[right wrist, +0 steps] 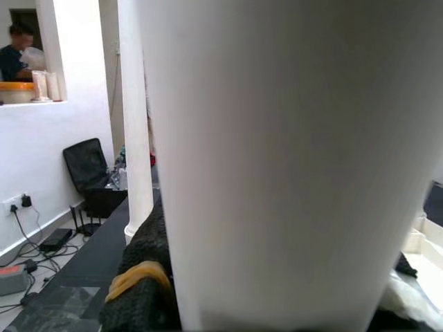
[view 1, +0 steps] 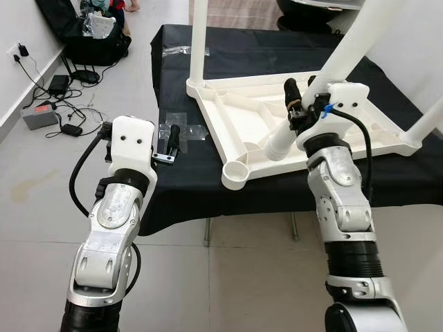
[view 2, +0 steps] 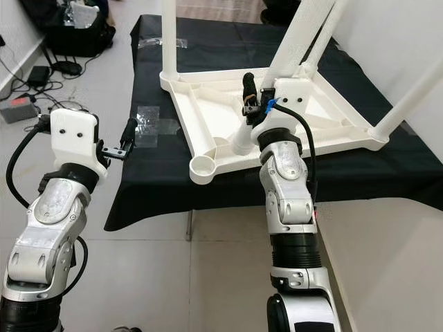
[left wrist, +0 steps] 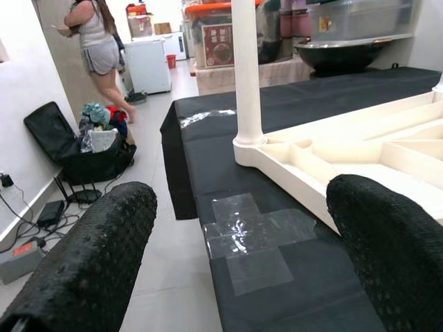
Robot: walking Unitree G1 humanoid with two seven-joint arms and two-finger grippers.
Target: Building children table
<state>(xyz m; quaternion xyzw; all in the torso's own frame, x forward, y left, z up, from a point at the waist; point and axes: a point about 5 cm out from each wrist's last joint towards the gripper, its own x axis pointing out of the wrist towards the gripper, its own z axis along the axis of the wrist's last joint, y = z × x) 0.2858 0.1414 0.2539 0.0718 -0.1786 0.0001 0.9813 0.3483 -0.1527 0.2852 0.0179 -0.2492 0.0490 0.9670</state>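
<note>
A: Where's the children table?
B: White plastic tabletop (view 1: 277, 128) lies upside down on the black-covered counter (view 1: 180, 176), near its front edge. One upright leg (view 1: 199, 41) at the far left corner, another leg (view 1: 432, 121) slanting off at the right corner. Empty round socket (view 1: 235, 174) at the front corner.

A: Right gripper?
B: Right gripper (view 2: 257, 93) is over the tabletop, jaws pinching a slanted white leg (view 1: 346, 52); the leg's lower end (view 1: 280, 144) sits near the front middle of the underside. Right wrist view is mostly that leg (right wrist: 291, 159) up close, black finger (right wrist: 145, 277) pressed against it.

A: Left gripper?
B: Left gripper (view 1: 172, 142) hangs at the counter's left edge, jaws spread, holding nothing. It's just beside a cross of clear tape (view 1: 181, 131) on the cloth. Left wrist view shows both fingers (left wrist: 90, 270) wide apart, tape (left wrist: 252, 235) between them.

A: Background?
B: Black bag (view 1: 93, 38), cables and a power strip (view 1: 38, 116) on the floor at left. A person (left wrist: 100, 48) stands far back in the left wrist view.
</note>
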